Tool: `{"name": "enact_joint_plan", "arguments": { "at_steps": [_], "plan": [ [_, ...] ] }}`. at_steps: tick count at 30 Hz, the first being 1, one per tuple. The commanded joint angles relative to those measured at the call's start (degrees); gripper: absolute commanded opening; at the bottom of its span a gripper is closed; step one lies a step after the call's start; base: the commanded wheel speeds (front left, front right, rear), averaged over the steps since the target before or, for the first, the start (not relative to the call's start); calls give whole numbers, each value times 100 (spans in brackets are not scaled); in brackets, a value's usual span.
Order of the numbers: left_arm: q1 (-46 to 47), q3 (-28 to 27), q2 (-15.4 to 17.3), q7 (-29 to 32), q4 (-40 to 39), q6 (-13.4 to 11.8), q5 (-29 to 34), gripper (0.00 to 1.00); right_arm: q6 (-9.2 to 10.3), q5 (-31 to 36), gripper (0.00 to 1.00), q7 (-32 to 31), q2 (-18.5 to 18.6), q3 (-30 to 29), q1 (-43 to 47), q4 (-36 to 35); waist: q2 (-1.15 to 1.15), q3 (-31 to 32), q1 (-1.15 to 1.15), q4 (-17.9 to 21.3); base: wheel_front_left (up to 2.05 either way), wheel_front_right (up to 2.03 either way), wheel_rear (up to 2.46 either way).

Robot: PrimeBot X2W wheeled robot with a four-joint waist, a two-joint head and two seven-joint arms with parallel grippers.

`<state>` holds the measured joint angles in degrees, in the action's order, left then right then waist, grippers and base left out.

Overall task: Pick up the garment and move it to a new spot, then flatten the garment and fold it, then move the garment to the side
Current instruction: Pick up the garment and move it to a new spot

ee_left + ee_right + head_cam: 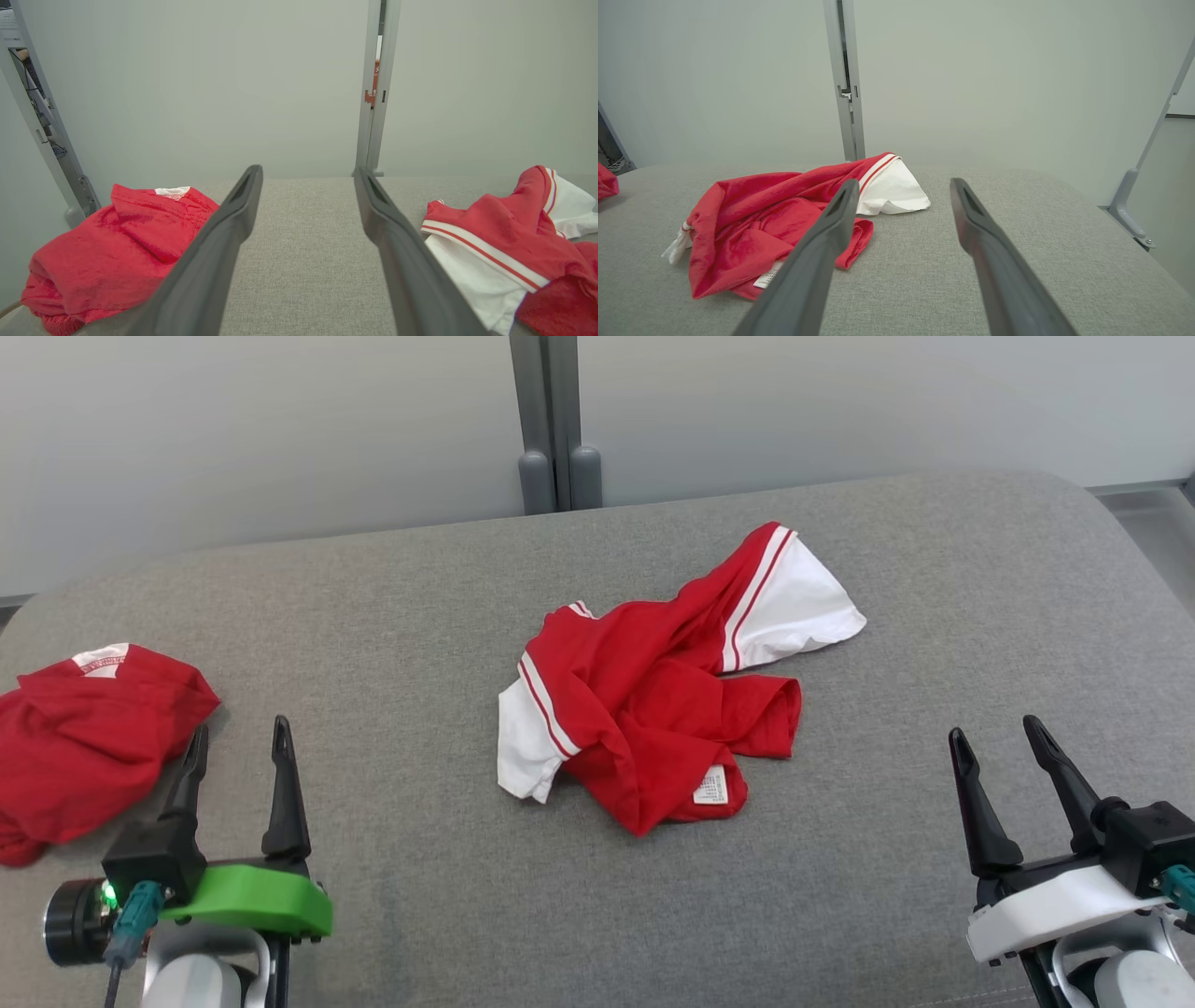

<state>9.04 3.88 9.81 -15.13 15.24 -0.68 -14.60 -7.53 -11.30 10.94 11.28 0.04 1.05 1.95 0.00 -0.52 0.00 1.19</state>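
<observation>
Left jaws: two dark fingers [283,793] spread wide, nothing between them and nothing held; placed on the near left of the garment [644,700], well apart from it. Right jaws: fingers [977,807] spread equally wide, empty; placed on the near right of the garment, well apart from it. Main item, the garment: red shirt with white sleeves edged in red-and-white stripes, crumpled in a heap at the middle of the grey fabric-covered worktop [373,607]. One white sleeve [794,607] fans out at its far right, the other sleeve [523,737] lies at its near left. White care label [711,786] shows on its near edge. Second item: red cloth [84,737], bunched, with a white patch on its far side; well to the left of the garment, just beside the outer finger of the left jaws. Grey upright post [557,429]: behind the garment, past the worktop's far edge, against a pale wall.
</observation>
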Motion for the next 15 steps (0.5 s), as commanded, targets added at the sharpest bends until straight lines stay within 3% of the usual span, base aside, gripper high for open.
{"name": "enact_joint_plan", "arguments": {
  "at_steps": [1,15],
  "plan": [
    [-196,-17,5,-2,-83,-45,16,100,8,38,100,-17,-29,-22,107,-15,0,54,0,-29,0,0,0],
    [-1035,88,4,107,-675,-187,26,100,8,91,100,-106,-101,-61,292,-94,0,287,0,-104,0,0,0]
  ]
}}
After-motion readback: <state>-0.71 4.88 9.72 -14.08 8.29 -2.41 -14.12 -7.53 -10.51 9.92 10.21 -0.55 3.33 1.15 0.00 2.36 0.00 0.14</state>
